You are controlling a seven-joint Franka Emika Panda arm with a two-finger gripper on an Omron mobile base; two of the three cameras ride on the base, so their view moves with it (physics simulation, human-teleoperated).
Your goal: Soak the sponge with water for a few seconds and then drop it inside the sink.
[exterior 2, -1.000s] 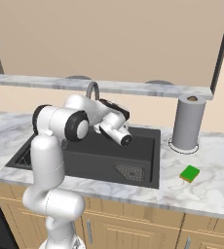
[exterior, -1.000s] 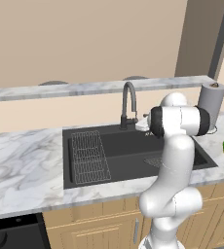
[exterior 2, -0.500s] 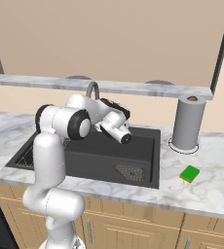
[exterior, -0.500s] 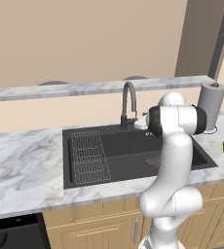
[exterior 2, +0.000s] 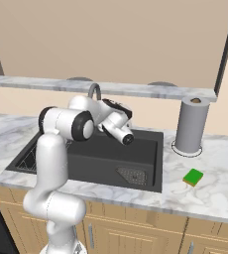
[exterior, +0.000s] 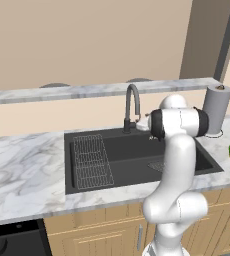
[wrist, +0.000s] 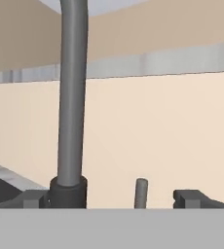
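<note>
The arm has moved slightly: wide-open, empty hand (wrist: 114, 198) faces faucet (wrist: 71, 112) (sponge (exterior 2: 193, 176) beside paper-towel roll (exterior 2: 191, 124)).

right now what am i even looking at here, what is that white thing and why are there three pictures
The white thing is a robot arm standing in front of a rendered kitchen counter. Two pictures come from cameras behind it, one to its left and one to its right, so they show the same scene from two sides. The third comes from a camera on its hand, looking along the open fingers; nothing is held. That close view faces the grey faucet and the small lever beside it. In the counter is a dark sink with a wire rack and a drain. To the sink's right stand a paper towel roll and a small green sponge lying on the marble. No water is running.
</note>
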